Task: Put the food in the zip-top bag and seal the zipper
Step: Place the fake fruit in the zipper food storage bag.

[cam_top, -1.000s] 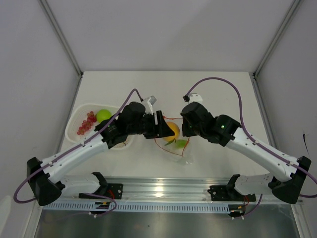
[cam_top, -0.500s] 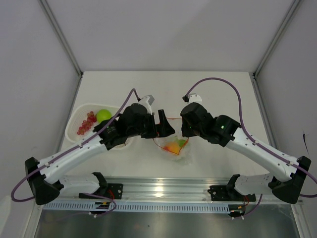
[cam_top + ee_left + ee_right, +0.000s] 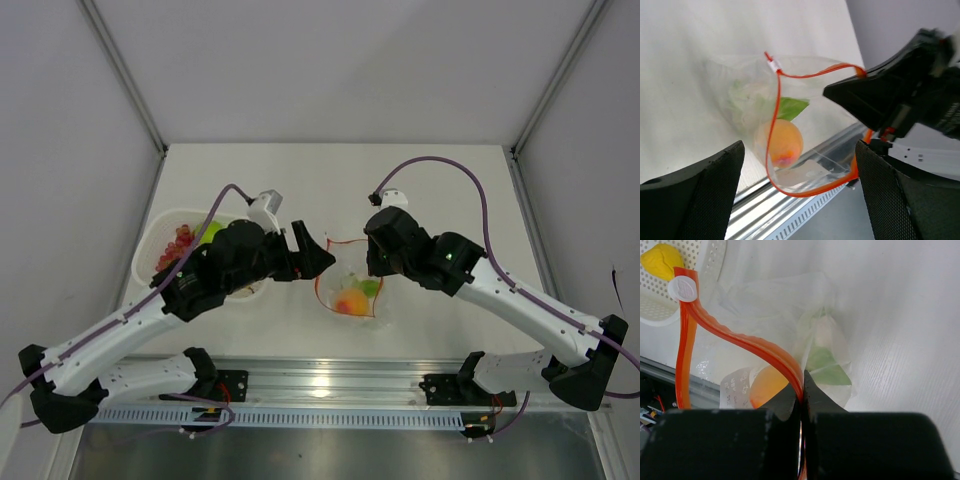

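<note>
The zip-top bag is sitting with its mouth open at the centre of the overhead frame, on the bench. The right tool is pinching the bag's zipper on its right side. The left tool, just left of the bag, is gaping wide and holding nothing. The round orange is lying inside the bag.

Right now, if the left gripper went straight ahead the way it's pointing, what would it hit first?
Probably the open mouth of the zip-top bag, at its zipper loop, with the orange just inside behind it; depth is hard to judge.
</note>
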`<state>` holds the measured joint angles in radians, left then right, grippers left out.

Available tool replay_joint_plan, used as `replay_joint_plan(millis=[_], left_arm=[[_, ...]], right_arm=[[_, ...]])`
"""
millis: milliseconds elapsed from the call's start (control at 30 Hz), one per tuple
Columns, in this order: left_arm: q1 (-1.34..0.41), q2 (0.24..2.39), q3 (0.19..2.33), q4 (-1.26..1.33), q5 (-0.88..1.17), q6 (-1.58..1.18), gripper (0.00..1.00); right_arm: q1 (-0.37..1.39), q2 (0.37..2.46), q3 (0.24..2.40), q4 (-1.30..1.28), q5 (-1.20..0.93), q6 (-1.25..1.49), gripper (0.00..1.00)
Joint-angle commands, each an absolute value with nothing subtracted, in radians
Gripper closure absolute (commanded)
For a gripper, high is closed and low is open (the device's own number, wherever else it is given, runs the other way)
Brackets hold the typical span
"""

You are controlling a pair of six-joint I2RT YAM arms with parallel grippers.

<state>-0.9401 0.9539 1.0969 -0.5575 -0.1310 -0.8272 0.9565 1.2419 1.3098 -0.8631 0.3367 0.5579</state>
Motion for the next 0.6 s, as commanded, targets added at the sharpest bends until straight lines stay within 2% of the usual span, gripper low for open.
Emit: replay_joint_plan(millis=[0,200,300,333,367,400,533,567], left_arm=[[-0.951,0.982,1.046,-0.577,-0.111,-0.808,0.09],[-0.956,1.084,1.043,-0.571,-0.072,-0.815,0.12],[-0.956,1.158,1.066,-0.587,-0.080,-0.801,0.21],[-0.956,1.170,1.089,-0.589,-0.077,-0.796,0.28],[-0.956,1.178,1.097,-0.581,-0.071,-0.779,0.51],[-0.956,1.184,1.104,-0.574,-0.063,-0.770,0.61],[-0.954,1.225,1.205,-0.551,-0.044,-0.710,0.86],[-0.954,1.241,1.257,-0.570,-0.043,-0.687,1.00]], right_arm=[[0.963,1.229,1.341,-0.847,0.370,0.571,1.00],[0.965,1.224,1.342,-0.844,0.364,0.571,1.00],[0.963,1.213,1.338,-0.850,0.365,0.569,1.00],[0.963,1.209,1.336,-0.856,0.371,0.568,1.00],[0.963,1.200,1.332,-0.857,0.376,0.571,1.00],[0.963,1.195,1.328,-0.861,0.377,0.571,1.00],[0.954,1.174,1.304,-0.865,0.390,0.571,1.00],[0.948,1.166,1.299,-0.867,0.390,0.569,1.00]])
